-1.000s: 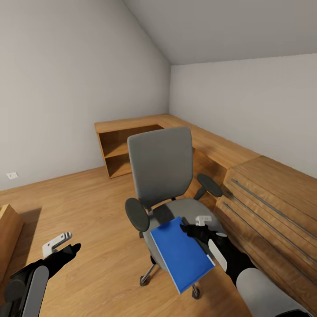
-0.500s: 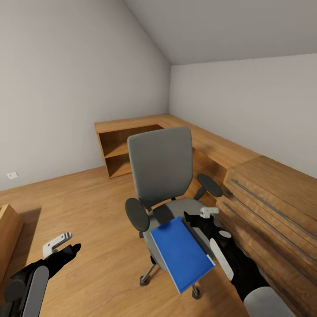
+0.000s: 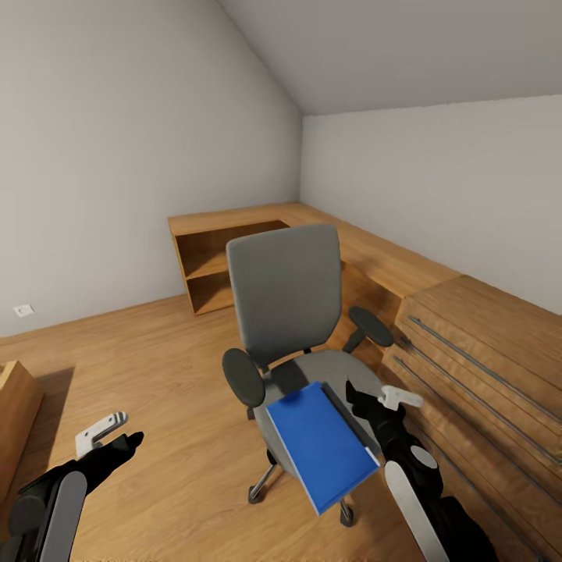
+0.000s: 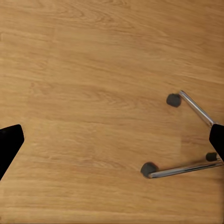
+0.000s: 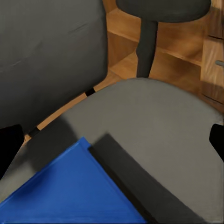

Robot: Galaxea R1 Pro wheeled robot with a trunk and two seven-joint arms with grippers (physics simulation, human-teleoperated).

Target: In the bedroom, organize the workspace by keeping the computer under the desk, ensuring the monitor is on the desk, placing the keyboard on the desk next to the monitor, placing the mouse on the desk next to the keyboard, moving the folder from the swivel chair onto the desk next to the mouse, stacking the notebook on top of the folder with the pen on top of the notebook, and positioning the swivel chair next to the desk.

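In the head view, the swivel chair (image 3: pixel 293 328) stands in the middle of the room on the wooden floor (image 3: pixel 156 367), with its tall grey back toward the corner. The blue folder (image 3: pixel 321 445) lies on the seat and its near end sticks out over the front edge of the seat. The right pincer (image 3: pixel 373 396) hovers just beside the right edge of the folder, above the seat, and its fingers are apart and hold nothing. The left pincer (image 3: pixel 117 434) hangs low at the left, well apart from the chair, above the floor; its fingers are also apart and empty. A light wooden chest with drawers (image 3: pixel 476 351) stands at the right, near the chair, and low wooden shelves (image 3: pixel 218 265) run along the walls behind.

In the left wrist view, the floor (image 4: pixel 93 93) is seen with two metal legs of the chair base (image 4: pixel 186 140) and their dark casters. The two dark fingertips (image 4: pixel 8 144) are far apart.

In the right wrist view, the grey seat (image 5: pixel 154 130) carries a corner of the folder (image 5: pixel 74 191). A black armrest (image 5: pixel 158 14) stands behind. The fingertips (image 5: pixel 7 149) are wide apart and touch nothing.
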